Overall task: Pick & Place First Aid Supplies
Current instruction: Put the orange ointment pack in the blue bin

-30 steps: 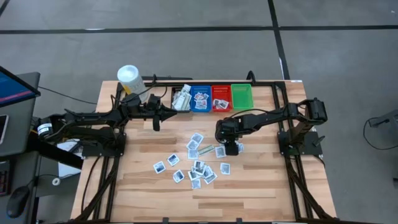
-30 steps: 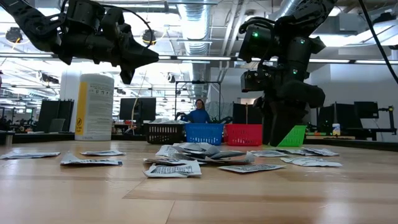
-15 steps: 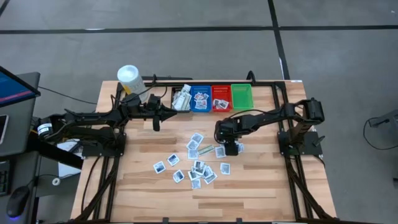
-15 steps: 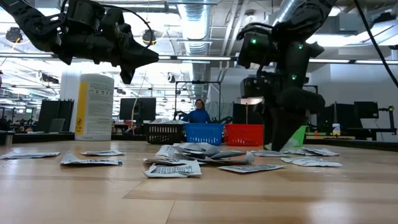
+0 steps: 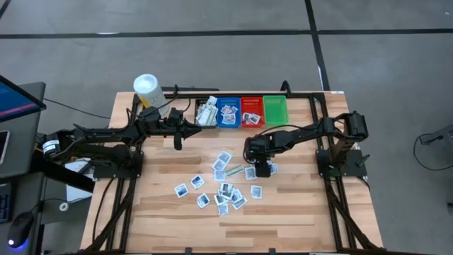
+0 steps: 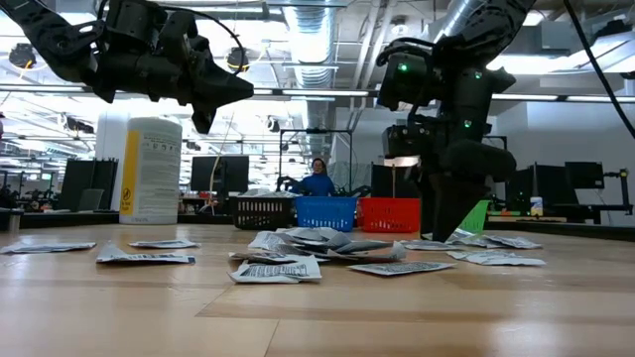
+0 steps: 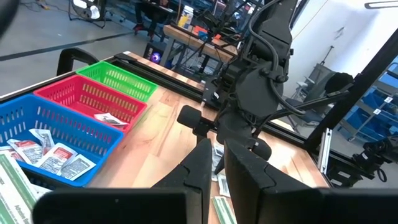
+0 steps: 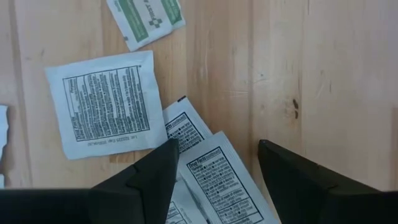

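Near the table's [image 5: 297,212] middle, the right gripper [image 8: 214,165] is held low with its fingers spread wide and empty, straddling a white packet [image 8: 227,183] overlapping two others, evidently lined up for a pick. Most first aid packets [image 5: 225,190] are left scattered mid-table, while some are already sorted into the blue bin [image 5: 228,112] and red bin [image 5: 252,111] at the far edge. Dense black print is seen on the packets but cannot be read; the left gripper [image 7: 214,165] is parked, fingers nearly closed and empty, near the far edge beside the bins.

a robotics lab or industrial workshop: beyond the wooden desk [image 6: 317,317] run exposed ceiling ducts [image 6: 316,40] and strip lights, with rows of monitors [image 6: 220,171] on benches behind it, a seated person [image 6: 317,180] among them, and grey concrete floor [image 5: 212,64] around it.
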